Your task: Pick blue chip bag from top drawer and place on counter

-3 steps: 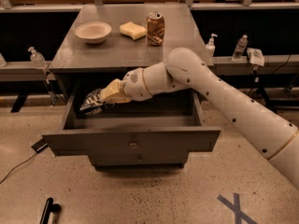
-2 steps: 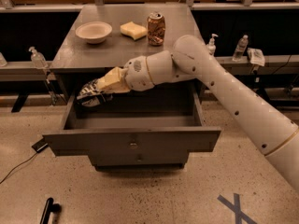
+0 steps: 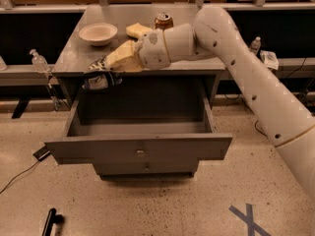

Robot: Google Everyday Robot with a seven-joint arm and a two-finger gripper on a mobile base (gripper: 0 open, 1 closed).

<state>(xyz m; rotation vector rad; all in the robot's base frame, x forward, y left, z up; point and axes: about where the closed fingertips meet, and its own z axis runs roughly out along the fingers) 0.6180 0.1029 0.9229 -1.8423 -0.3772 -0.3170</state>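
Observation:
The top drawer (image 3: 140, 150) stands pulled open, and its inside looks bare. My gripper (image 3: 104, 73) is shut on the blue chip bag (image 3: 99, 79), a crumpled dark bag with white marks. It holds the bag in the air at the front left edge of the counter (image 3: 78, 58), above the drawer's back left corner. My white arm reaches in from the right across the counter's front edge.
On the counter stand a white bowl (image 3: 98, 33), a yellow sponge (image 3: 138, 30) and a soda can (image 3: 163, 20). A narrower drawer front (image 3: 145, 168) sits below the open drawer. A clear bottle (image 3: 38, 61) stands on the left shelf. A black object (image 3: 49, 221) lies on the floor.
My gripper has lifted the blue chip bag up out of the drawer to the level of the counter's front left edge.

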